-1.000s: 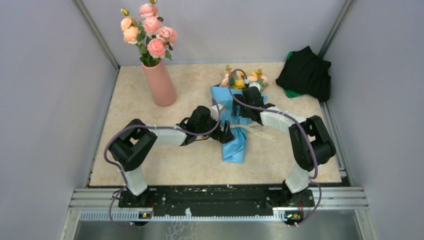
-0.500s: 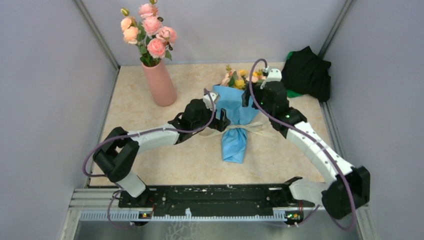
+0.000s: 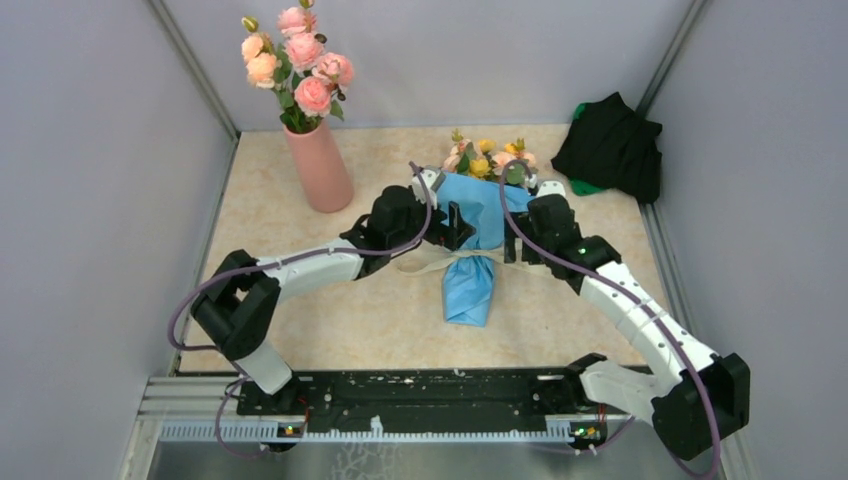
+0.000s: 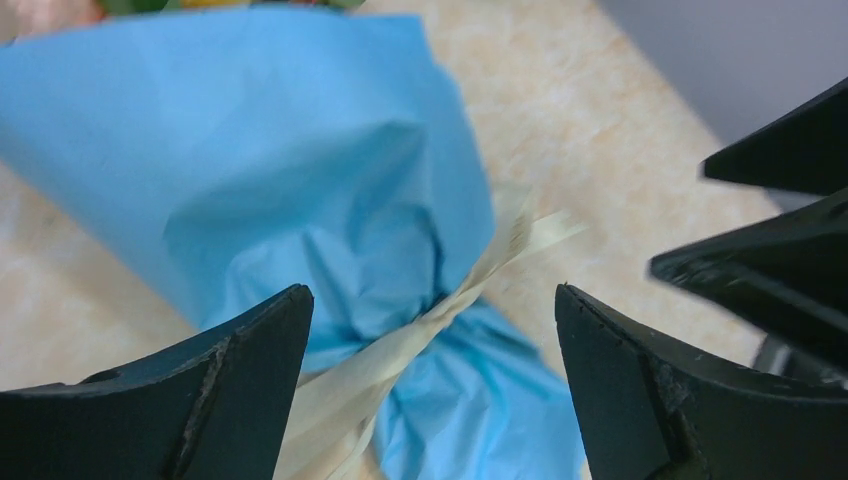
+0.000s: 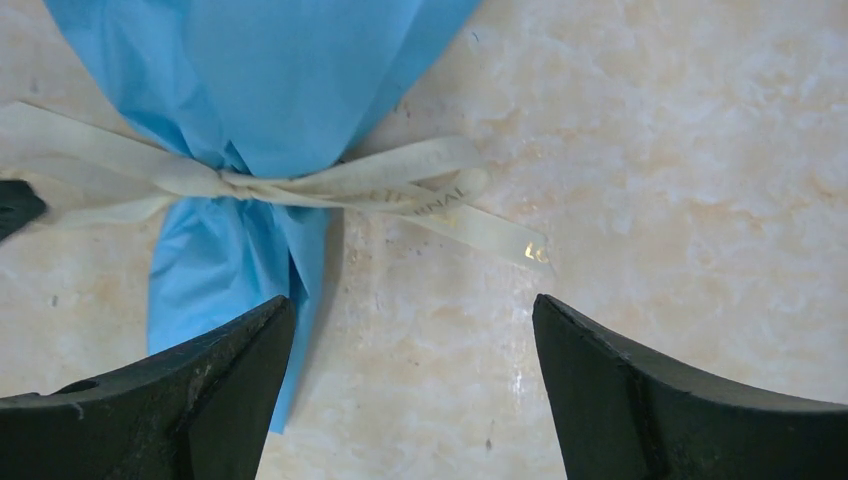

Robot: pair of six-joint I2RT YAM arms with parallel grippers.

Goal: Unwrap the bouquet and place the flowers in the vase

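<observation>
Blue paper wrapped the bouquet, which lay flat on the beige marbled worktop, a little right of centre and closer to the far edge, its narrow tail pointing at the near edge. Small yellow and peach-pink flowers spilled from its wide mouth toward the far edge. A cream ribbon was knotted around the pinched waist, its ends trailing left and right over the worktop; gold lettering ran along one end, and in the right wrist view only the last letters, "NAL", could be read. The left gripper hung at the left side of the paper cone, its claw released and spread wide, with nothing held. The right gripper hung at the right side near the knot, its claw likewise released and empty. The salmon-pink vase stood upright near the far left corner, well apart from the bouquet, and held larger pink roses. A black cloth heap sat in the far right corner.
</observation>
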